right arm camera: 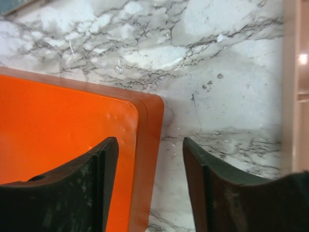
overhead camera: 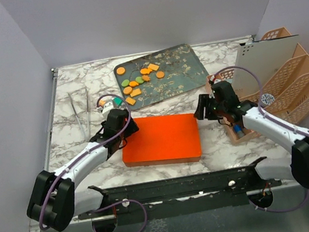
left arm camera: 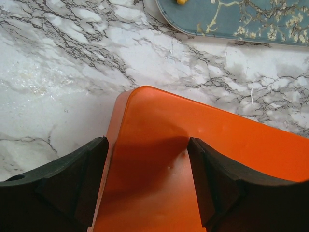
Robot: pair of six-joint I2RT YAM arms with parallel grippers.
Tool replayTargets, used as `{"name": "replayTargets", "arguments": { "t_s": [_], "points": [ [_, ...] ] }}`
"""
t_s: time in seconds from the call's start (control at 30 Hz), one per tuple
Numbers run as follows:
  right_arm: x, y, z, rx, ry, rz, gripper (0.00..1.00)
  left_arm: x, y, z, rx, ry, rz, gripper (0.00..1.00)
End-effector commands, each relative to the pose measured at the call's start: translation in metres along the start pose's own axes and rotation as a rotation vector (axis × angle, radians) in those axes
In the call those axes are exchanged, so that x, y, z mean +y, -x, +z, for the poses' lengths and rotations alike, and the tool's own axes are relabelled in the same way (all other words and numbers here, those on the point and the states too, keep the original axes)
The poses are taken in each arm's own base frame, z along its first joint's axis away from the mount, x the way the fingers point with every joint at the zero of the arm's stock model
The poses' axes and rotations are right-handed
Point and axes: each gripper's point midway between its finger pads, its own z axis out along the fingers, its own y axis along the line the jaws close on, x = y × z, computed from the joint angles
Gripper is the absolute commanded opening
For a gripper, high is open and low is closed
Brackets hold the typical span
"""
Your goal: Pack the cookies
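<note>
left gripper (left arm camera: 147, 150), right gripper (right arm camera: 150, 147) gape over orange box (overhead camera: 161, 140) corners; cookies (overhead camera: 153, 67) on tray (overhead camera: 184, 64)

Marbled table (overhead camera: 77, 75) between plain lavender walls (overhead camera: 144, 11).

Glossy smooth orange box (overhead camera: 161, 140), polished marble-look tabletop (left arm camera: 48, 87)

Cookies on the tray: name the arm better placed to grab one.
Left. The left gripper, open, hangs nearest the cookies on the tray's left half; the right gripper sits farther, at the orange box's right corner.
</note>
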Motion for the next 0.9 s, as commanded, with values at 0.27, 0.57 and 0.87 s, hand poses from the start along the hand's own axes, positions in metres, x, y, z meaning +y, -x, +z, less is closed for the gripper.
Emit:
{"name": "replayTargets", "arguments": {
  "t_s": [0.27,0.57,0.87],
  "points": [
    [-0.025,0.077,-0.117,-0.407,-0.195,-0.112,0.86,-0.007,0.062,-0.063,-0.153,-0.018,0.03,0.95],
    [-0.048,0.097,-0.209,-0.698,-0.29,-0.078,1.0,0.012,0.12,-0.142,-0.409,-0.01,0.101,0.99],
    [-0.073,0.08,-0.266,-0.879,-0.324,-0.033,1.0,0.047,0.152,-0.228,-0.719,-0.044,0.092,0.99]
  ]
}}
